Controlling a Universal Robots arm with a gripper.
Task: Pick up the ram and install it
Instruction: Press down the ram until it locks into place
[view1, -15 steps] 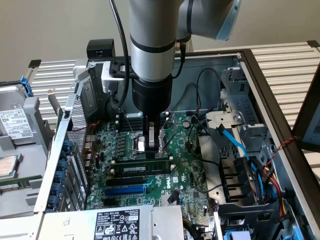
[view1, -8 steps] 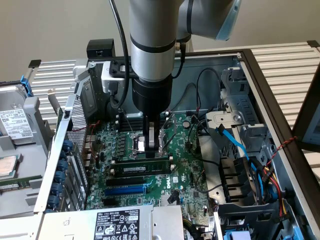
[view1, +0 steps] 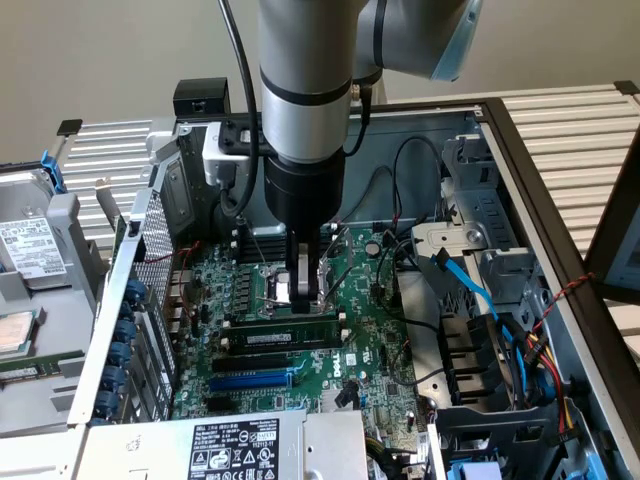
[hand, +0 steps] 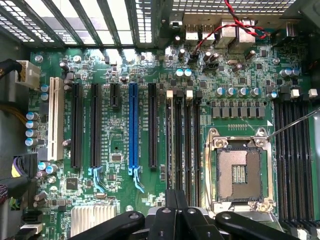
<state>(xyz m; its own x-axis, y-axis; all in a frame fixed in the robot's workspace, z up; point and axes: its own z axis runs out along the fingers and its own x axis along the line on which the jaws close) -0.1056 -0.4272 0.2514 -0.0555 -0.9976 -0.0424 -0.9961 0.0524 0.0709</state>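
The computer case (view1: 520, 170) lay open; its green motherboard (view1: 370, 340) held a blue expansion slot (view1: 250, 379) and a bare CPU socket (hand: 239, 172); the ram (view1: 280, 334) sat in a slot just below the gripper (view1: 306, 300), whose fingers were closed together, holding nothing; a black power-supply label (view1: 235, 450) was unreadable.

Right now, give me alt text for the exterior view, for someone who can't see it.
A robot arm's gripper reaches down into an open computer case, just above the ram standing in a memory slot on the green motherboard. A blue expansion slot lies nearer the camera.
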